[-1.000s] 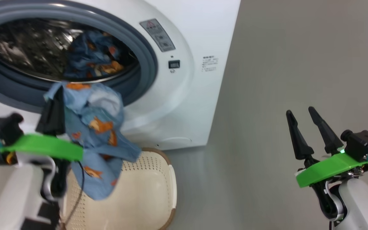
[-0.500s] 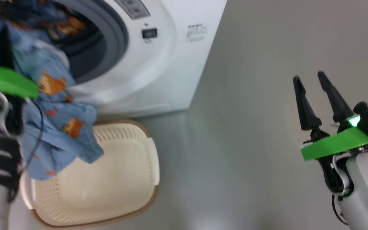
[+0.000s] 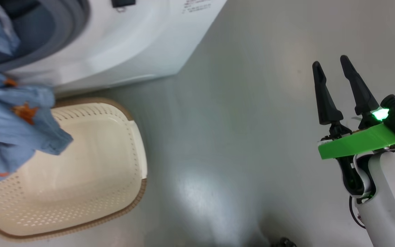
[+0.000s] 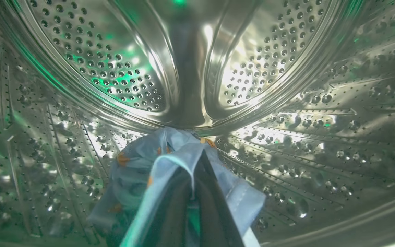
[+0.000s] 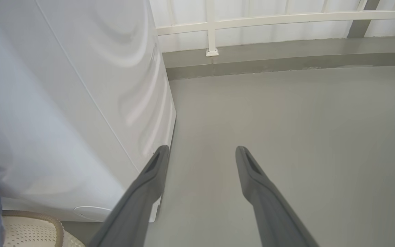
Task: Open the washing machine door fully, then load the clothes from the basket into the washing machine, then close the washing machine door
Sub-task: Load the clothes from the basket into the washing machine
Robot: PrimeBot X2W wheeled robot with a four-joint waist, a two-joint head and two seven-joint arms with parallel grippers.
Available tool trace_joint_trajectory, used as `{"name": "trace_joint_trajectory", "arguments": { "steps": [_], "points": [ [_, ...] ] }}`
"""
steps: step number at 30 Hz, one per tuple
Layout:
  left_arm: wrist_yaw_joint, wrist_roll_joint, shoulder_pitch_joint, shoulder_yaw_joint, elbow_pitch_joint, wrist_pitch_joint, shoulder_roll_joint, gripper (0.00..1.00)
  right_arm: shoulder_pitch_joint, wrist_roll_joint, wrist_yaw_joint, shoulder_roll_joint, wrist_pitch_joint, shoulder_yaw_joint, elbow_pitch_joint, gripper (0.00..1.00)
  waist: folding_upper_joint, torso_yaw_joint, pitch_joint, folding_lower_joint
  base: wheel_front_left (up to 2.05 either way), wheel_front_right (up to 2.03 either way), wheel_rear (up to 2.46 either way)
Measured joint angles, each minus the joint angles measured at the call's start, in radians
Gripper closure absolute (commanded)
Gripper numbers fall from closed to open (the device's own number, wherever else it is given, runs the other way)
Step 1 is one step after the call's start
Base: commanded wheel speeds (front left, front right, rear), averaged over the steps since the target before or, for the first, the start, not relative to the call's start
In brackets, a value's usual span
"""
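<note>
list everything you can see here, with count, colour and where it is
washing machine: one, white, upper left of the head view
drum: one, shiny perforated steel, all around the left gripper
clothes: one garment that I can tell, light blue with orange figures, trailing over the basket's left side
basket: one, cream with a brown rim, on the floor before the washing machine
floor: one, grey, right of the washing machine
railing: one, white, beyond the floor's far edge
left gripper: one, dark, shut on the clothes inside the drum
right gripper: one, dark, open, above the floor at right
</note>
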Motion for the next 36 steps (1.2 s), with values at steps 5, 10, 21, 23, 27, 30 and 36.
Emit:
{"name": "trace_joint_trajectory", "arguments": {
  "steps": [5, 10, 21, 23, 27, 30, 36],
  "points": [
    [0.002, 0.066, -0.058, 0.061, -0.14, 0.0, 0.03, 1.0, -0.005, -0.004, 0.0, 0.011, 0.0, -0.005, -0.014, 0.0, 0.0, -0.018, 0.045, -0.0001, 0.0, 0.0, 0.0],
    [0.002, 0.131, -0.066, 0.145, -0.238, -0.007, 0.02, 1.0, -0.025, -0.009, 0.0, 0.034, 0.0, -0.005, -0.013, 0.0, 0.0, -0.042, 0.074, 0.0, 0.0, 0.0, 0.0],
    [0.002, 0.16, -0.044, 0.13, 0.065, 0.05, -0.034, 0.0, -0.026, -0.009, 0.0, 0.047, 0.0, 0.002, 0.009, 0.0, 0.0, -0.059, 0.043, -0.0003, 0.0, 0.0, 0.0],
    [0.001, 0.157, -0.044, 0.121, 0.105, 0.062, -0.043, 0.0, -0.026, -0.009, 0.0, 0.046, 0.0, 0.001, 0.013, 0.0, 0.0, -0.057, 0.033, -0.0002, 0.0, 0.0, 0.0],
    [0.0, 0.149, -0.044, 0.109, 0.151, 0.058, -0.059, 0.0, -0.026, -0.009, 0.0, 0.042, 0.0, 0.002, 0.019, 0.0, 0.0, -0.048, 0.008, -0.0003, 0.0, 0.0, 0.0],
    [0.0, 0.142, -0.038, 0.093, 0.158, 0.036, -0.074, 0.0, -0.026, -0.009, 0.0, 0.039, 0.0, 0.004, 0.023, 0.0, 0.0, -0.038, -0.014, -0.0003, 0.0, 0.0, 0.0],
    [0.0, 0.098, 0.052, 0.046, 0.111, 0.002, -0.109, 0.0, -0.024, -0.008, 0.0, 0.036, 0.0, 0.005, 0.04, 0.0, 0.0, -0.015, -0.063, -0.0003, 0.0, 0.0, 0.0]
  ]
}}
